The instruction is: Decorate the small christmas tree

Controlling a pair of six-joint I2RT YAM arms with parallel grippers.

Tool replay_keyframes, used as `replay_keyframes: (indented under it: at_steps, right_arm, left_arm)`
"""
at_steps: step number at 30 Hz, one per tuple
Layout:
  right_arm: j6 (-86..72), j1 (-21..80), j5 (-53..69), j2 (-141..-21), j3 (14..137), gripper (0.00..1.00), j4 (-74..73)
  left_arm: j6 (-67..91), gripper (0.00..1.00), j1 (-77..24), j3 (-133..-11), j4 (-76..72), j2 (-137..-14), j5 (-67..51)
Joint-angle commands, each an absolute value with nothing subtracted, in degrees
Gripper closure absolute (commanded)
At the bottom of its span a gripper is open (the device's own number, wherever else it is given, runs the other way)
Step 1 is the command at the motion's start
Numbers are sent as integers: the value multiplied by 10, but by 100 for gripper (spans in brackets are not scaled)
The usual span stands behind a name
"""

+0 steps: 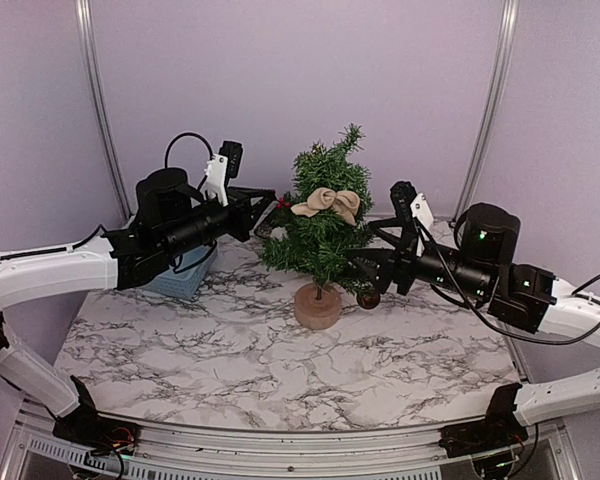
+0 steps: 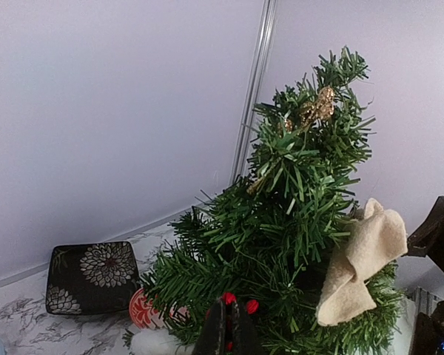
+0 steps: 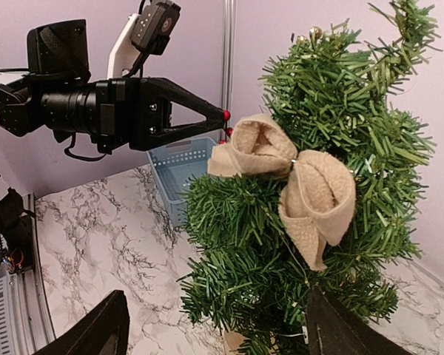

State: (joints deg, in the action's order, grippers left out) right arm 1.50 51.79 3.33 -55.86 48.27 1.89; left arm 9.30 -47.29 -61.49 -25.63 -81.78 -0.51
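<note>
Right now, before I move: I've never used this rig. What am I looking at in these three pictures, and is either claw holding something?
These are two robot arms at a marble table. The wide picture looks down from above and behind them; the other two come from wrist cameras. Between the arms stands the small christmas tree, wearing a beige bow, with a dark red ball low on the right arm's side. The left gripper is shut, seemingly pinching red berries at the tree's edge. The right gripper is open and holds nothing. A blue basket and a patterned dish sit near the left arm.
</note>
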Motion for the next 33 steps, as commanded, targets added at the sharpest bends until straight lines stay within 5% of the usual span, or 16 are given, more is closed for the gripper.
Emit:
replay_keyframes:
  at_steps: [1,21,33]
  right_arm:
    - [4,509,46,-553,483,20,29]
    - [4,501,43,-561,478,20,33]
    - [4,501,43,-567,478,20,33]
  left_arm:
    - [85,100,-469,-634,-279,-840,-55]
    - [68,100,-469,-610,-264,-879,-47]
    - [-6,100,-480,-649,-119,-820,-3]
